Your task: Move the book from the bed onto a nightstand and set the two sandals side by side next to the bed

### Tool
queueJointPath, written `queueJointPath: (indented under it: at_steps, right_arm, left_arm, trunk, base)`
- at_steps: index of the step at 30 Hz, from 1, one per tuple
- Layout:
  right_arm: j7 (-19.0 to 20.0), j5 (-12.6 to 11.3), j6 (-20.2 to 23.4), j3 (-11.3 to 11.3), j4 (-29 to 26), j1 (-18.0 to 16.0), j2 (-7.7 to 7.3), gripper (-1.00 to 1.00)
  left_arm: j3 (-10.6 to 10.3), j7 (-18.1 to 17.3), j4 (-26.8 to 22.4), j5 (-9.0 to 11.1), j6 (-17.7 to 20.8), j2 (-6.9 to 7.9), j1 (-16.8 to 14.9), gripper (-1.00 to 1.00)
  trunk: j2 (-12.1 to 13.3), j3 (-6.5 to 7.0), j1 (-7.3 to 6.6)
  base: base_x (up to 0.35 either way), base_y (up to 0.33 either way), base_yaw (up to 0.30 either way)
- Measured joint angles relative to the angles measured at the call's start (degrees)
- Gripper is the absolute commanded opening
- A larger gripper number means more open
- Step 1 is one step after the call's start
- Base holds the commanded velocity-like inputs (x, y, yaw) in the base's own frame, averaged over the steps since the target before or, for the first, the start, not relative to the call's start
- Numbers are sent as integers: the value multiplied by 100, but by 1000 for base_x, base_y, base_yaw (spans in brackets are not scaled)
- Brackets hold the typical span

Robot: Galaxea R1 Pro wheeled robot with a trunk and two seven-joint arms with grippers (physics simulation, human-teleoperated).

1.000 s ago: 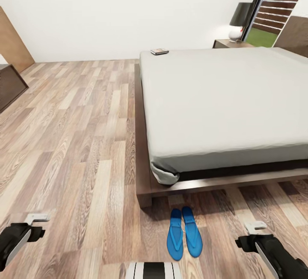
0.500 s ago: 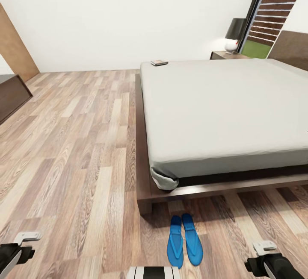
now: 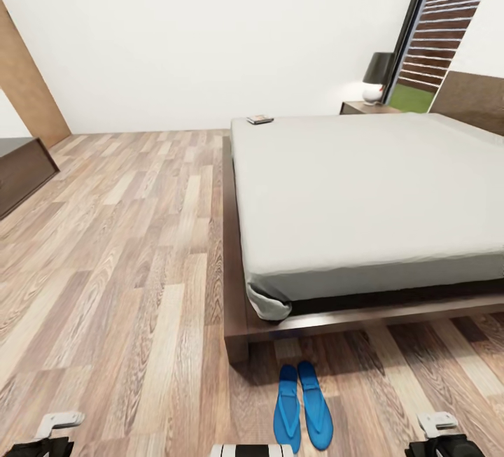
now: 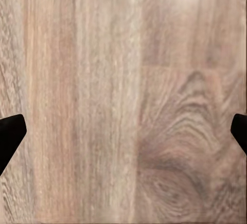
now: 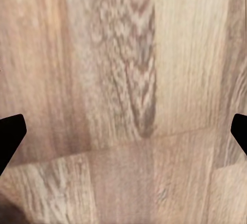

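The two sandals, bright blue, lie side by side on the wood floor just off the bed's near corner: the left sandal (image 3: 287,408) and the right sandal (image 3: 315,404). The bed (image 3: 364,191) has a grey mattress on a dark wood base. The book (image 3: 260,120) lies on the mattress's far left corner. A nightstand (image 3: 362,108) stands beyond the bed. My left gripper (image 4: 123,136) is open over bare floor, its dark fingertips (image 4: 10,134) far apart. My right gripper (image 5: 123,136) is open too, above floorboards, with fingertips (image 5: 11,131) wide apart.
A lamp (image 3: 378,78) with a dark shade stands on the nightstand. A tall window (image 3: 434,30) and the headboard (image 3: 469,93) are at the far right. A low dark cabinet (image 3: 21,170) and a brown door (image 3: 28,86) are at the left. Open floor lies left of the bed.
The head view has tilted up, so the whole picture has shifted down. Both arms have sunk to the bottom edge. Bed, book and sandals stay put.
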Motion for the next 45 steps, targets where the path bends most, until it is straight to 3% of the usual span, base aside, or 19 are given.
queueJointPath:
  at_steps: [6, 13, 19, 27, 45]
  right_arm:
    - [-3, -23, -432, 2, 489, 2, 19, 100]
    - [-9, -38, -1319, 3, 1226, 2, 35, 100]
    - [-11, -42, -1719, -4, 1609, 2, 73, 100]
    - [-12, -43, -1893, -13, 1848, 2, 130, 100]
    - [-13, -25, -2029, -24, 2096, 2, 48, 100]
  left_arm:
    - [10, 6, 117, 12, -336, -201, 241, 100]
    - [15, 11, 136, 18, -756, -281, 744, 100]
    - [15, 13, 144, 20, -1034, -359, 1042, 100]
    - [22, 13, 151, 21, -1326, -494, 1309, 100]
    - [17, 22, 158, 8, -1510, -638, 1367, 100]
  trunk:
    - [8, 133, -16]
    - [17, 288, -34]
    - [25, 421, -49]
    - [36, 598, -70]
    - [60, 998, -116]
  base:
    - [0, 0, 0]
    - [0, 0, 0]
    - [0, 0, 0]
    - [0, 0, 0]
    - [0, 0, 0]
